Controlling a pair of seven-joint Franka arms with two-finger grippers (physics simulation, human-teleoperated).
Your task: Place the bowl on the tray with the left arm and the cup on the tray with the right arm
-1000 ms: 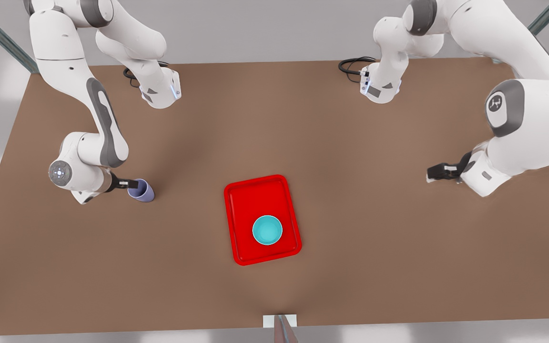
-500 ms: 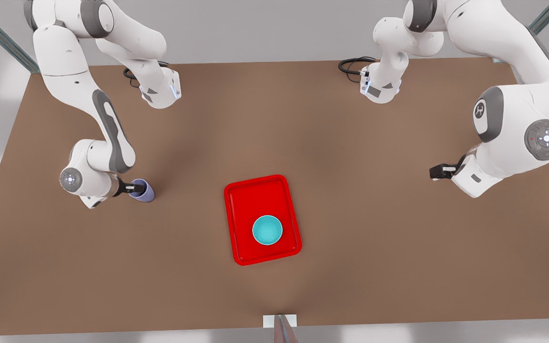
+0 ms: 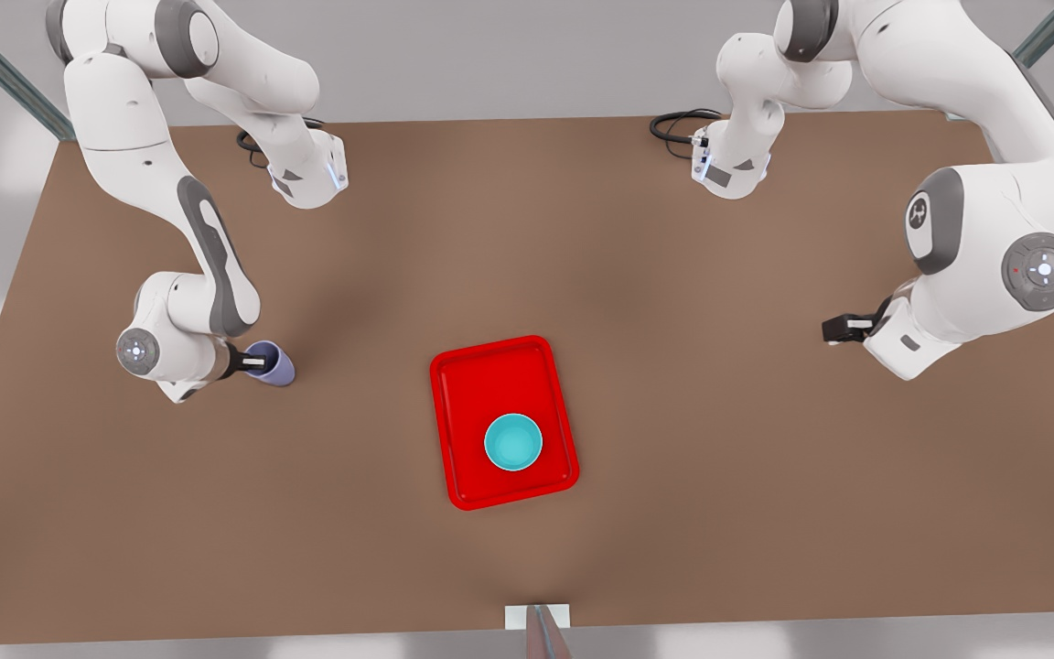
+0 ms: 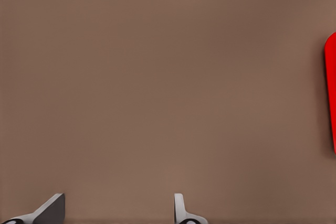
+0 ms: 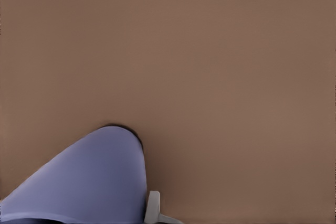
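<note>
With the bowl [image 3: 513, 442] already on the tray [image 3: 464, 384], the right gripper [image 3: 255, 364] pinches the cup [image 3: 274, 366] by its rim on the table (the left gripper [image 3: 842, 328] waits spread), so a shallow hold could let it slip or tip when lifted.

Right arm [image 3: 207, 247]: at the front view's left, elbow bent, forearm angled down to the wrist; right gripper [image 3: 257, 363] low at table level, fingers closed on the cup [image 3: 273, 364], one fingertip [image 5: 153, 206] beside the cup wall; left arm [image 3: 984, 247]: at the front view's right, folded, wrist low; left gripper [image 3: 843, 328] horizontal, fingers [image 4: 179, 208] spread apart, holding nothing
</note>
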